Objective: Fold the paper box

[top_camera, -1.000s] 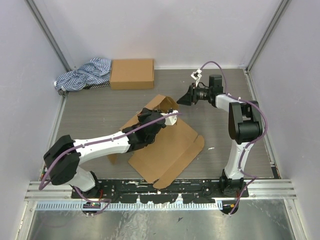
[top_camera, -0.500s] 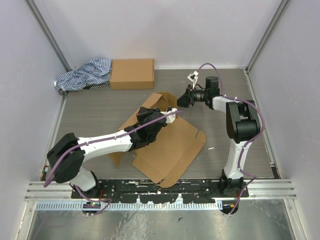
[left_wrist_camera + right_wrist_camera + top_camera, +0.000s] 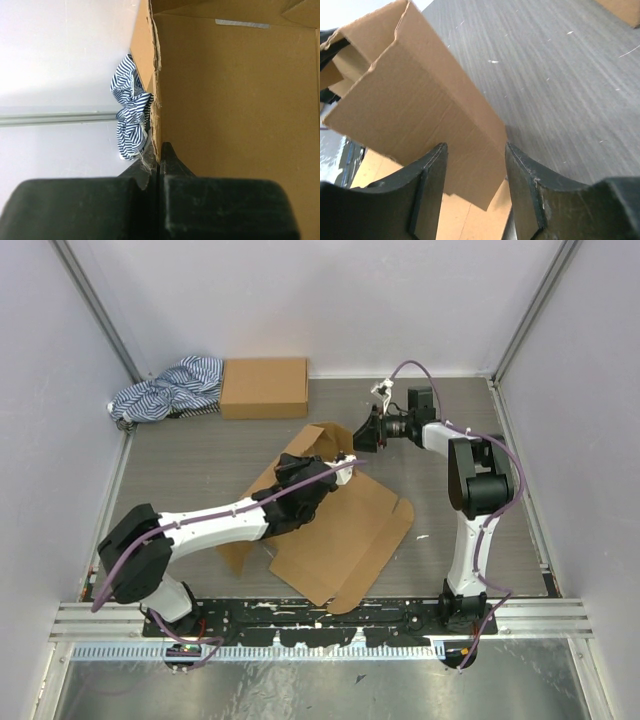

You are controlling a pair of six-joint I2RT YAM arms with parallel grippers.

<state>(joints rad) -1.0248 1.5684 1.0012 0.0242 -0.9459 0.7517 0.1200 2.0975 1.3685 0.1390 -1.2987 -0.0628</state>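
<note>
Brown corrugated cardboard paper box (image 3: 345, 535): one wall pinched, one flap ahead of parted jaws.

The left gripper (image 3: 159, 150) is clenched on the ragged edge of an upright wall of the paper box, and in the wrist view the wall's broad face runs off to the right of the jaws. The right gripper (image 3: 475, 150) has its jaws parted, with the lower corner of a raised flap still ahead of them; whether the fingers (image 3: 427, 185) touch the card cannot be told. The rest of the sheet lies flat on the grey wood-grain table (image 3: 200, 460), nearer the arm bases than both jaws. Beyond the jaws, at the back wall, sit a compact brown cardboard box (image 3: 264, 387) and, just beside it on the left, a crumpled blue-and-white striped cloth (image 3: 165, 390).
</note>
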